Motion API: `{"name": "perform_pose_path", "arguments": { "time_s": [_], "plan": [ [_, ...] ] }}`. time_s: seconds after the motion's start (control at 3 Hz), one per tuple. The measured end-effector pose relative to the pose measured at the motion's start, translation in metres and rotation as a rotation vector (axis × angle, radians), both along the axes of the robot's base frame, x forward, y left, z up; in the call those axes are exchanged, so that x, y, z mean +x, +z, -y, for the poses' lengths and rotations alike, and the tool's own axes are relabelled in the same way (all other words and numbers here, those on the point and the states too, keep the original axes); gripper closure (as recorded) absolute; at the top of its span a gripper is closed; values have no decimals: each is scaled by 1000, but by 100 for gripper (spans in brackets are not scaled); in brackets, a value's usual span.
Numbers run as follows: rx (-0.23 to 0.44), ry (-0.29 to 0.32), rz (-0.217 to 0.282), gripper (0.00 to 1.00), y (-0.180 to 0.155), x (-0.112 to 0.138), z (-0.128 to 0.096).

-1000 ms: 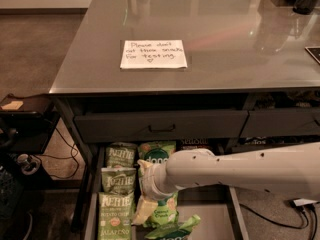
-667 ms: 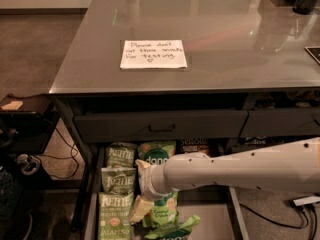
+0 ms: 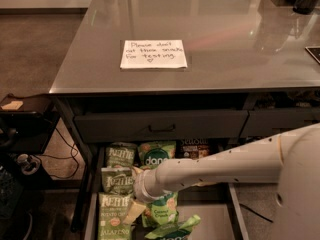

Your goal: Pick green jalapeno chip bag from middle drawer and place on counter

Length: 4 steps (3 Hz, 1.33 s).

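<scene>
Camera view: the wide, shallow dark grey metal middle drawer [image 3: 215,221] stands pulled out below the near edge of the glossy grey worktop [image 3: 225,49], toward its near-left corner. Three olive-green crinkly Kettle bags lie in a column along the drawer's left rail. The one farthest out from the worktop's near edge, with JALAPENO along its bottom, I take to be the green jalapeno chip bag [image 3: 111,211].

Over the last second the white arm's tip has slid a little left and down. The gripper [image 3: 133,210] now sits at that bag's right edge, between it and a brighter green dang bag [image 3: 162,211]. The gripper is open, though the wrist hides much of it. The bags have not shifted, so I judge the bag not yet lifted and this the final approach to the grasp. The white handwritten paper note [image 3: 153,54] lies toward the worktop's left edge.
</scene>
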<state>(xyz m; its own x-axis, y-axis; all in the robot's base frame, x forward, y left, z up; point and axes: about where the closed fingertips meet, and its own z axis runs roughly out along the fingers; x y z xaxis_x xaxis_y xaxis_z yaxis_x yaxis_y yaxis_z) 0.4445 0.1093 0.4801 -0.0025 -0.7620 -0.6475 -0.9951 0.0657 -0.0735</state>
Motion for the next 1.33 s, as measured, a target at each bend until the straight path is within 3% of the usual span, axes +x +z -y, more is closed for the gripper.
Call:
{"name": "perform_pose_path", "arguments": {
  "time_s": [0.67, 1.0, 1.33],
  "plan": [
    [7, 32, -86, 0, -48, -2, -19],
    [3, 40, -103, 6, -63, 1, -22],
    [-3, 43, -128, 25, -77, 2, -23]
  ]
}}
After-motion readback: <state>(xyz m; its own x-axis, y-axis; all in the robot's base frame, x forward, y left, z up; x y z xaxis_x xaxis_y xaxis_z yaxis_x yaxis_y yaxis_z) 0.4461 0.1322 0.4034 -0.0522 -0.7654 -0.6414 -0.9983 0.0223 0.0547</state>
